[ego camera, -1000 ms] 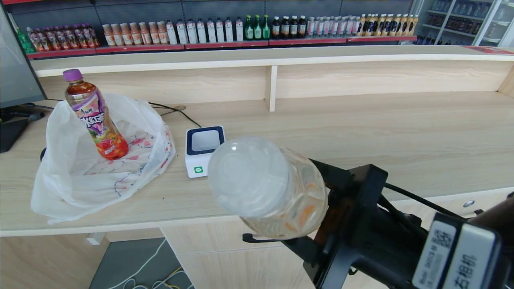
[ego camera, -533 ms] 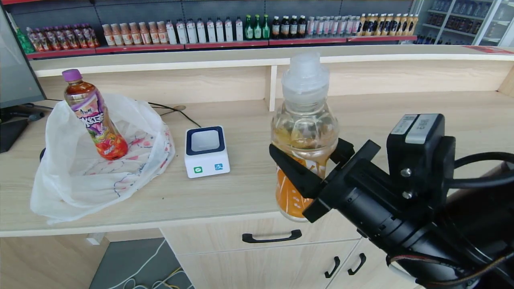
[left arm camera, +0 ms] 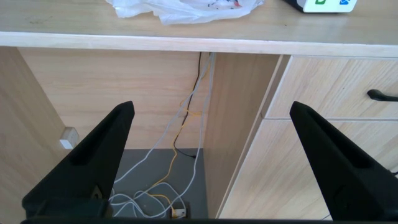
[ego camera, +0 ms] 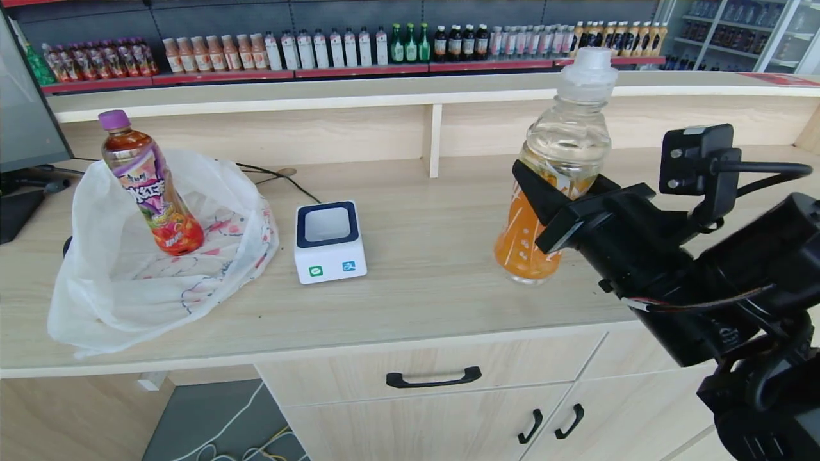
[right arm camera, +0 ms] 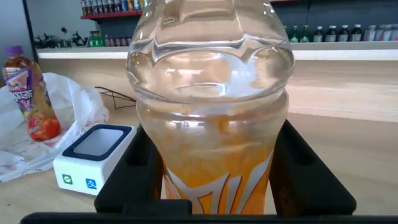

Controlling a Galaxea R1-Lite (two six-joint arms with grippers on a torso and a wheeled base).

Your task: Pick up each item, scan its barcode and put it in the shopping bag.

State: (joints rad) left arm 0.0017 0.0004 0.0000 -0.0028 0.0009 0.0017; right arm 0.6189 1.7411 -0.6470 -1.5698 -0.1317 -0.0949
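My right gripper (ego camera: pixel 564 195) is shut on a clear bottle with an orange label (ego camera: pixel 557 173), held upright over the counter (ego camera: pixel 435 282), right of the scanner. The right wrist view has that bottle (right arm camera: pixel 211 118) close up between the fingers (right arm camera: pixel 305 168). The white scanner box with a dark-rimmed window (ego camera: pixel 328 242) stands mid-counter and appears again as the scanner (right arm camera: pixel 93 158). A white shopping bag (ego camera: pixel 115 275) lies at the left with a purple-capped drink bottle (ego camera: pixel 150 186) standing in it. My left gripper (left arm camera: pixel 208 158) hangs open below the counter's front edge.
A monitor (ego camera: pixel 25 109) and cables (ego camera: pixel 275 176) occupy the counter's far left. A raised ledge (ego camera: pixel 435 96) runs along the back, with drink shelves (ego camera: pixel 359 48) behind. Drawers with black handles (ego camera: pixel 433 379) sit under the counter. Loose cables (left arm camera: pixel 180 143) hang below it.
My right arm has swung the bottle from lying tilted near the scanner to upright, and carried it right and farther back over the counter. The bag and purple-capped bottle stayed put.
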